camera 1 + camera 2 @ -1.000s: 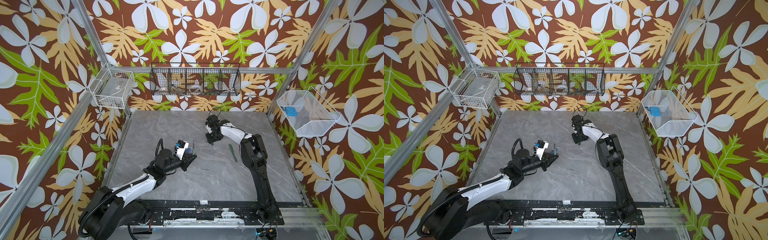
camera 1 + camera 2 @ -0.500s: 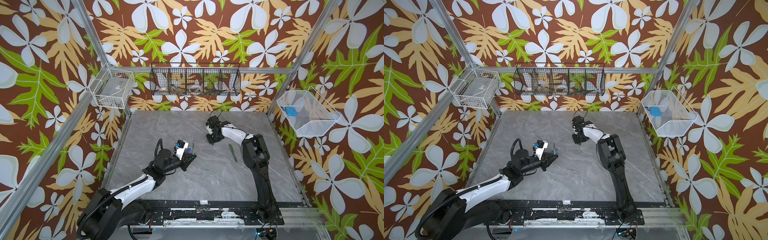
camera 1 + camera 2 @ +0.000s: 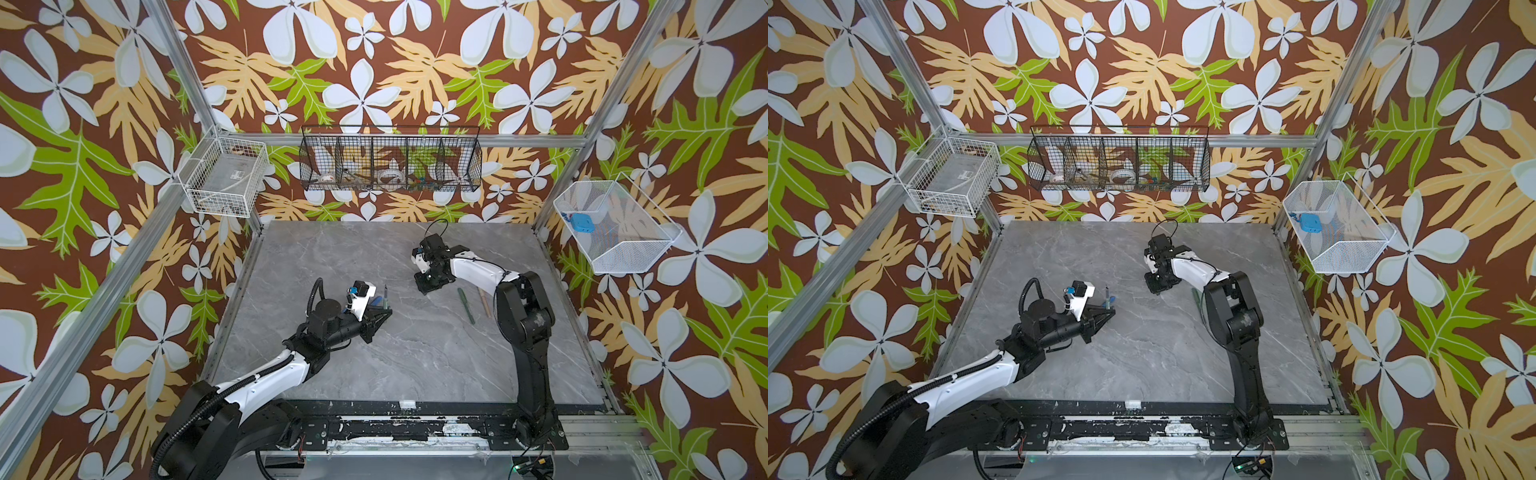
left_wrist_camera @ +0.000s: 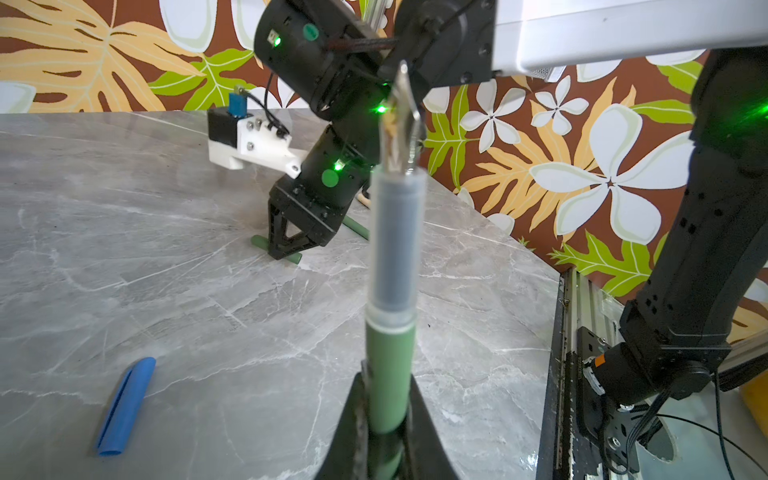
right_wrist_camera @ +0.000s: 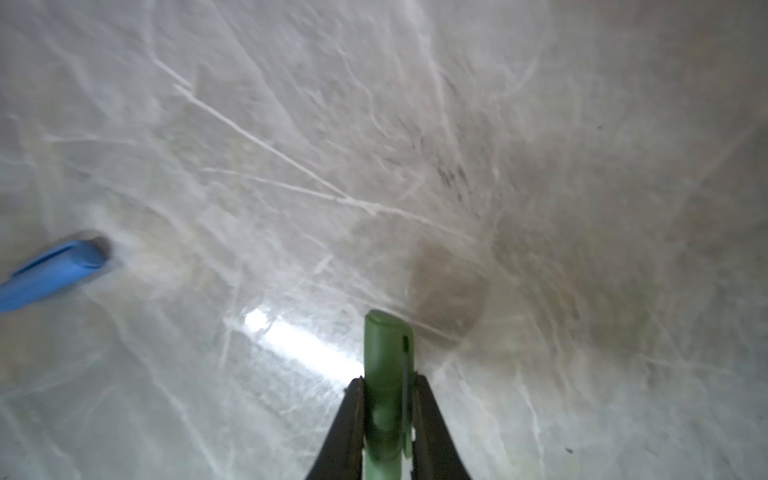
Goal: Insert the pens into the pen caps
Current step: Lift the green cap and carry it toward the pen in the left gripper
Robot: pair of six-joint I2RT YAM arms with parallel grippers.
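Observation:
My left gripper [image 4: 388, 415] is shut on a green pen [image 4: 390, 365], which stands upright with its grey section and nib away from the jaws; both top views show that green pen [image 3: 385, 293] [image 3: 1107, 294] in the left gripper [image 3: 384, 311] [image 3: 1106, 309]. My right gripper [image 5: 388, 399] is shut on a green pen cap [image 5: 384, 353] with a clip, low at the table. The left wrist view shows the right gripper [image 4: 297, 243] with that cap [image 4: 259, 242]. A blue cap [image 4: 124, 409] [image 5: 54, 274] lies loose. A second green pen [image 3: 466, 305] and a tan pen [image 3: 485, 303] lie beside the right arm.
A black wire basket [image 3: 390, 164] hangs on the back wall, a white basket [image 3: 226, 176] on the left post and another white basket [image 3: 615, 228] on the right wall. The table's right edge and rail [image 4: 569, 332] lie near the right arm's base.
The right gripper's jaws have closed onto the green cap. The left arm has held still with its pen.

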